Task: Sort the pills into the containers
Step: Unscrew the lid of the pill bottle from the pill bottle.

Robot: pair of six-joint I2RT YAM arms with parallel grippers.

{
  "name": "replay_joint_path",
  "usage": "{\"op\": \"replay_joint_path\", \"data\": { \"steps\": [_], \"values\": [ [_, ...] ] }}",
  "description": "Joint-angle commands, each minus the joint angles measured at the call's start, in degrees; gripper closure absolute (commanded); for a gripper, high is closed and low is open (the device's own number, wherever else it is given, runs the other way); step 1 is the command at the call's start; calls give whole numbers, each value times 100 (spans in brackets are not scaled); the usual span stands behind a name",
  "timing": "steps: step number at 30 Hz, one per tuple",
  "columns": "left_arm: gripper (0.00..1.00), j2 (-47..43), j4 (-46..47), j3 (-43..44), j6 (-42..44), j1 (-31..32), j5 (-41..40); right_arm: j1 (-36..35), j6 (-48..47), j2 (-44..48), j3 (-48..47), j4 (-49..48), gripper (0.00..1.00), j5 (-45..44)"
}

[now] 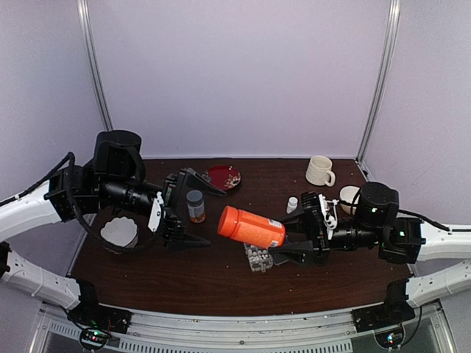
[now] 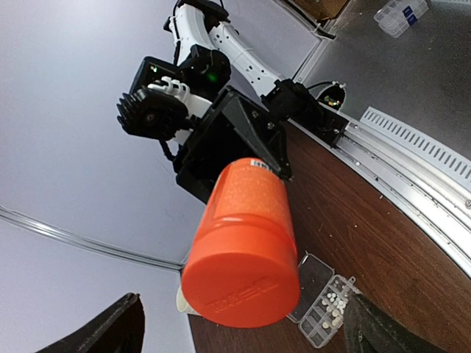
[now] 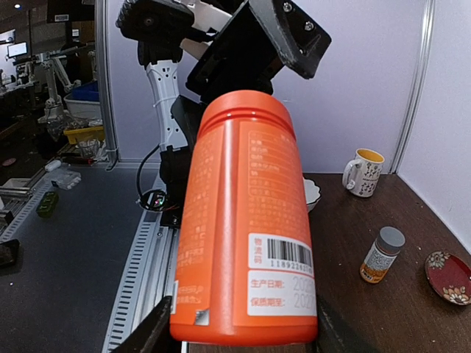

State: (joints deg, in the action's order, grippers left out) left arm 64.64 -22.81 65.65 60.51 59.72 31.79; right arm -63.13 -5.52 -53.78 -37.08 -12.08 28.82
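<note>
My right gripper point(image 1: 288, 253) point(image 3: 243, 332) is shut on the base of a large orange bottle point(image 1: 250, 226) point(image 3: 246, 220), holding it tilted above the table. Its orange cap point(image 2: 241, 283) points at my left gripper point(image 1: 214, 218) point(image 2: 243, 323), which is open wide, one finger point(image 2: 103, 331) on each side of the cap without touching it. Under the bottle lies the clear organizer box point(image 1: 257, 257) point(image 2: 324, 312) with its lid open. Tiny white pills point(image 2: 335, 300) sit in some of its containers.
A small amber bottle with a grey cap point(image 1: 195, 206) point(image 3: 383, 255) stands beside the left gripper. A red dish point(image 1: 223, 177), a white mug point(image 1: 319, 170), a small white bottle point(image 1: 292, 204) and a white bowl point(image 1: 119, 232) stand around the table.
</note>
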Motion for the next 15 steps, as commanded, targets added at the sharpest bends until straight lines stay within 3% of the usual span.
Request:
{"op": "replay_joint_path", "data": {
  "steps": [1,9,15],
  "values": [
    [3,36,401,164,270,86,106,28,183,-101,-210,-151,100,183],
    [3,93,638,19,196,236,-130,29,320,-245,-230,-415,100,231],
    [11,170,638,62,197,245,-81,29,375,-267,-200,-525,100,241]
  ]
}}
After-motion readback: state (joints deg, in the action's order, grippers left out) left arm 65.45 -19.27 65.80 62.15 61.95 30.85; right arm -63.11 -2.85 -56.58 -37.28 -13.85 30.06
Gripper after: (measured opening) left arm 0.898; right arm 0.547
